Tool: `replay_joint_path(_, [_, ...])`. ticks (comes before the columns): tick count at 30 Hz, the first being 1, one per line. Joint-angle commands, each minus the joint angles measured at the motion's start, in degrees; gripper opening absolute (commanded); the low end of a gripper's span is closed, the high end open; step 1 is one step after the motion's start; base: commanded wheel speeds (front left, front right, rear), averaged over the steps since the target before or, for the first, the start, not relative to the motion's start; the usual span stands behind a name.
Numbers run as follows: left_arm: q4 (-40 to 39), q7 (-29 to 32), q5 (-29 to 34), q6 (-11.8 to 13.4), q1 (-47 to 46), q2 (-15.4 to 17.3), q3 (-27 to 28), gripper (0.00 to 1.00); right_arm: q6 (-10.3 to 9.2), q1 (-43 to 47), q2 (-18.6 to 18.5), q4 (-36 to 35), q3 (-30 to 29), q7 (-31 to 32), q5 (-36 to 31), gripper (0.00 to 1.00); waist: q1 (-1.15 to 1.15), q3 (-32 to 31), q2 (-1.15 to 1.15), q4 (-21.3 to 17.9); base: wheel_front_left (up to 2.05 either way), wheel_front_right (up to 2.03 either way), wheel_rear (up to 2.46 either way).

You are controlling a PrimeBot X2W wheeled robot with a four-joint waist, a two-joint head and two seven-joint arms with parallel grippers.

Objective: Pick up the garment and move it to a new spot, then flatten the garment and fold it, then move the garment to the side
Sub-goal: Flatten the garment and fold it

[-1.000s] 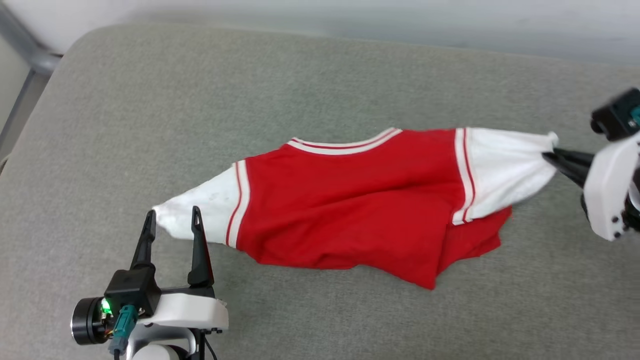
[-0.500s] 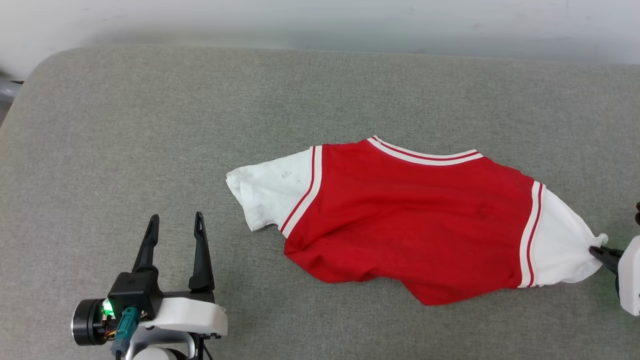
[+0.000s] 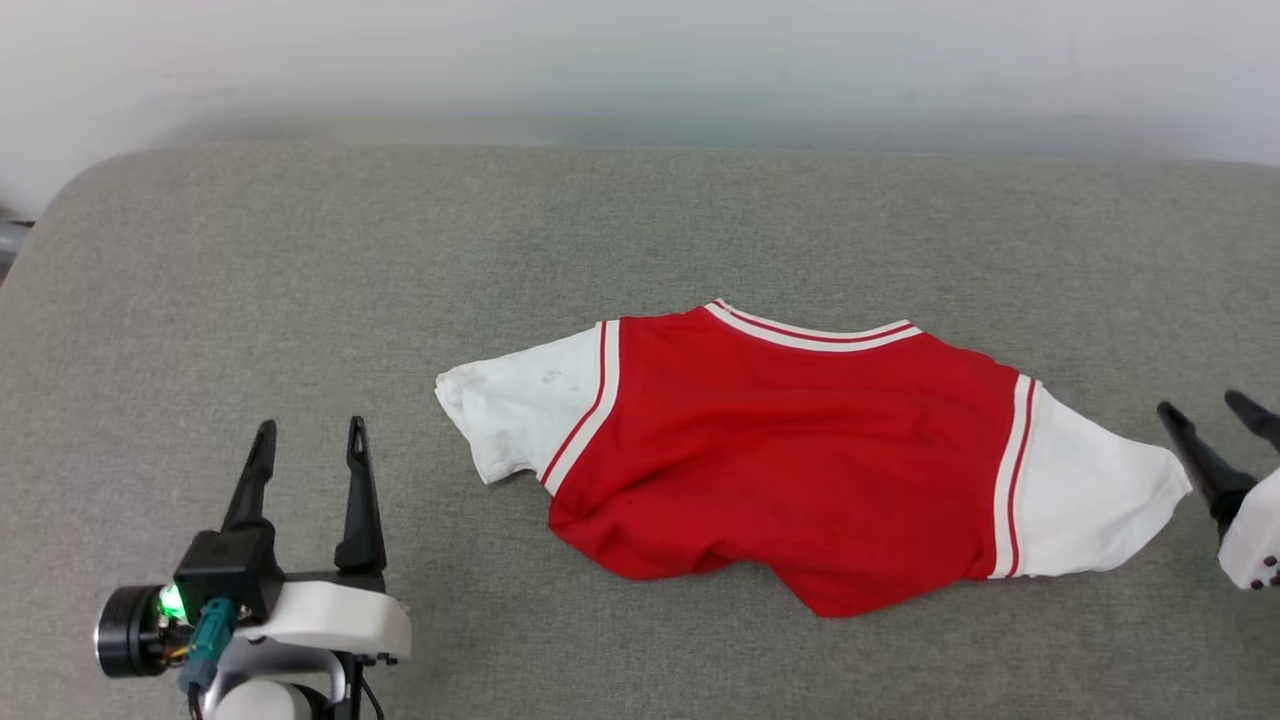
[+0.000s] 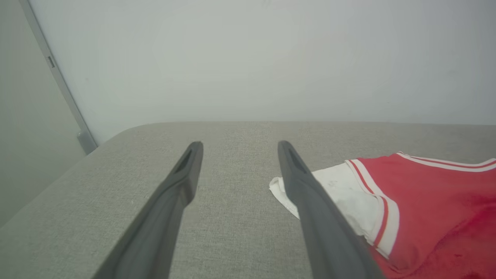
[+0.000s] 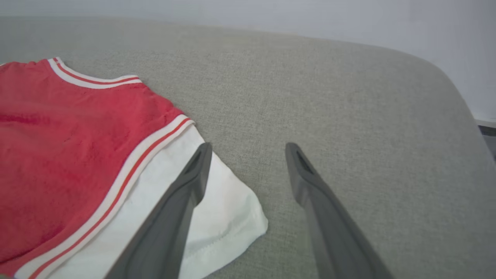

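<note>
Jersey [image 3: 790, 450] lies on the grey cushion [image 3: 300, 250], wrinkled. Left gripper [image 3: 310, 424] and right gripper [image 3: 1200, 403] flank its sleeves, jaws open, empty. Flattening, folding, moving aside are left.

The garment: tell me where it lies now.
Head view: the garment lies on the grey cushion, right of centre, between the left gripper and the right gripper, one sleeve tip beside the latter.

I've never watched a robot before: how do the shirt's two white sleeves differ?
The left sleeve looks bunched, with faint grey marks; the right sleeve lies spread to a point. The left gripper stands clear of the left sleeve; the right gripper sits close by the right sleeve's tip. Both have red-striped trim.
</note>
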Motion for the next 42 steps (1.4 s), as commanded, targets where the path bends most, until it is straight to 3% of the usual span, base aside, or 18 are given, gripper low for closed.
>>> replay_joint_path(1, [0.3, -0.1, -0.1, -0.6, -1.1, 0.6, 0.1, 1.00, -0.06, 0.9, 0.9, -0.1, -1.7, -0.9, -1.3, 1.00, 0.00, -0.5, 0.00, -0.5, 0.00, 0.00, 0.00])
replay_joint_path(3, [1.0, -0.1, 0.0, -1.5, -2.2, 1.7, 0.2, 1.00, -0.06, 1.7, 1.9, -0.6, -5.1, -1.5, -4.2, 1.00, 0.00, -0.9, 0.00, -1.0, 0.00, 0.00, 0.00])
replay_joint_path(9, [3.5, 2.0, -1.0, -5.4, -8.6, 5.7, -0.7, 1.00, -0.06, 8.9, 7.4, -8.8, -23.6, -1.6, -18.1, 1.00, 0.00, -1.1, 0.00, -2.1, 0.00, 0.00, 0.00])
replay_joint_path(13, [4.2, 7.6, -3.9, -7.5, -14.5, 9.1, -1.7, 1.00, -0.06, 16.0, 12.2, -15.3, -33.2, -1.6, -27.0, 1.00, 0.00, -0.5, 0.00, -3.0, 0.00, 0.00, 0.00])
replay_joint_path(19, [5.8, 20.2, -10.9, -8.5, -23.4, 15.0, -5.6, 1.00, -0.06, 23.1, 18.6, -25.0, -42.3, 0.1, -36.0, 1.00, 0.00, 1.2, 0.00, -4.7, 0.00, 0.00, 0.00])
replay_joint_path(25, [7.8, 37.5, -20.9, -8.5, -31.0, 21.8, -13.6, 1.00, -0.06, 27.7, 24.0, -35.0, -47.2, 4.5, -41.2, 1.00, 0.00, 3.6, 0.00, -6.1, 0.00, 0.00, 0.00])
replay_joint_path(31, [11.4, 54.9, -27.4, -8.5, -37.8, 27.2, -20.2, 1.00, -0.06, 29.2, 26.6, -41.4, -48.5, 7.6, -43.6, 1.00, 0.00, 6.8, 0.00, -7.7, 0.00, 0.00, 0.00])
replay_joint_path(42, [17.0, 68.2, -31.3, -8.5, -42.9, 30.1, -29.8, 1.00, -0.06, 27.1, 26.9, -44.4, -47.7, 7.9, -43.3, 1.00, 0.00, 12.0, 0.00, -10.6, 0.00, 0.00, 0.00])
